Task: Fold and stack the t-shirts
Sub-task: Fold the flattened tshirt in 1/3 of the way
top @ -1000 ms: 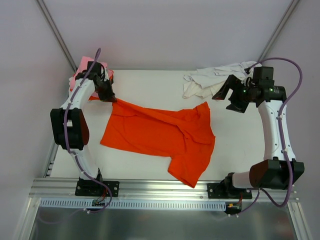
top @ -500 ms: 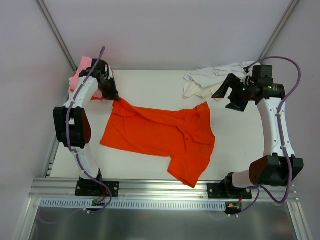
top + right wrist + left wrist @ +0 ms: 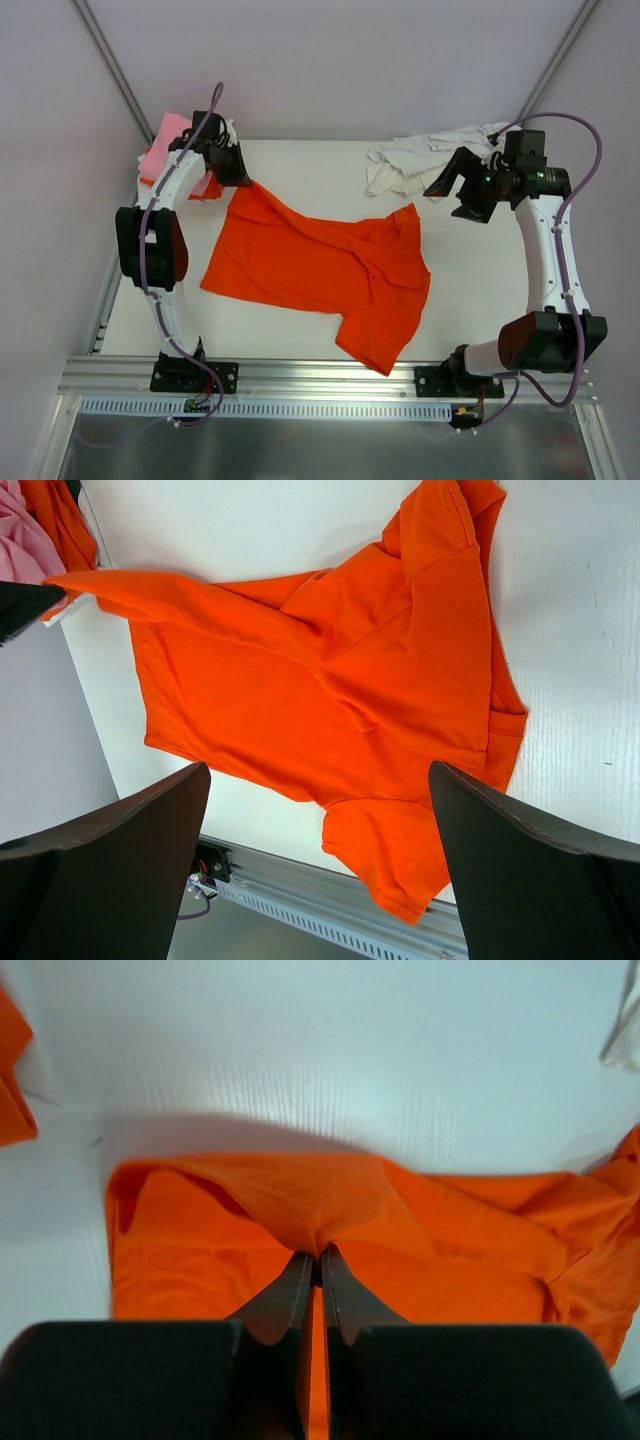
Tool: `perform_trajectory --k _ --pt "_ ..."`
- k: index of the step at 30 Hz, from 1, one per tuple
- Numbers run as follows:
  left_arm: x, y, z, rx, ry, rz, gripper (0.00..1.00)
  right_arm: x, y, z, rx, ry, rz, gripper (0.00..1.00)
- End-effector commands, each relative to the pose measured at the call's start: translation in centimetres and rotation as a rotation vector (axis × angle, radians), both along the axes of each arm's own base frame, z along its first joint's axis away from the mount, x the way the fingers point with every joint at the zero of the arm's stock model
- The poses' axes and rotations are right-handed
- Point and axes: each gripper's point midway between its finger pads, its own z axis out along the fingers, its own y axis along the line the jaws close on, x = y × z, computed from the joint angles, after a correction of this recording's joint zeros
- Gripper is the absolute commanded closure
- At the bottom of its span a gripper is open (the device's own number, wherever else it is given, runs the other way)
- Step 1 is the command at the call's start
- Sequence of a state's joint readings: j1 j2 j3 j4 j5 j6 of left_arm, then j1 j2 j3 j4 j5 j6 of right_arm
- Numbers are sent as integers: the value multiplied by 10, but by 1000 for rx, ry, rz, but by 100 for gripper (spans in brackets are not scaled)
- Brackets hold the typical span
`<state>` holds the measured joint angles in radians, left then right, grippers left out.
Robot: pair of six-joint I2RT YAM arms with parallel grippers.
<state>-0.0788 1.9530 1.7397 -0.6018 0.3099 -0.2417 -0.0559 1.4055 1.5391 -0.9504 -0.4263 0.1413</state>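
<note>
I am pinching an edge of the bright orange t-shirt in my left gripper, jaws clamped tight on a small peak of cloth near the far left of the table. The shirt is lying spread but rumpled across the table's middle, with creases fanning out from my grip and one sleeve trailing toward the near edge. My right gripper is hanging with its jaws wide apart, holding nothing, just beside the crumpled white t-shirt. The pink t-shirt is sitting at the far left corner.
</note>
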Motion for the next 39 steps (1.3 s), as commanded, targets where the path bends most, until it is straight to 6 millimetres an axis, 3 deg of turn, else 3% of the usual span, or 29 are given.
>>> perform_trajectory --k 1,3,5,6,14,19,30,31,32,33,35,36,39 --pt "-13 -4 -19 -8 30 -49 100 1 -1 19 -4 -58 7 3" --pt "-32 0 -28 7 72 -43 100 2 -2 18 -7 -59 3 3" --pt "-47 2 -23 12 68 -47 100 1 -3 17 -8 -56 0 3" --pt "-59 4 -32 26 95 -49 100 2 -3 17 -9 -56 1 3" --pt "-104 12 -18 48 92 -37 100 6 -1 13 4 -46 3 3" --pt "-116 23 -18 96 87 -18 100 6 0 12 12 -40 3 3" --pt "-134 30 -47 134 178 -2 100 5 1 14 18 -45 9 2" --pt "-137 31 -50 135 193 1 85 5 1 14 16 -44 10 2" --pt "-139 32 -52 141 198 9 59 5 1 15 17 -46 8 2" --pt "-141 34 -52 148 197 15 46 5 1 14 16 -43 7 2" --pt "-143 35 -52 149 174 32 37 4 1 14 16 -43 7 2" --pt "-143 39 -50 164 163 48 28 3 1 14 15 -44 9 2" --pt "-146 43 -54 182 176 64 23 3 1 13 16 -42 9 2"
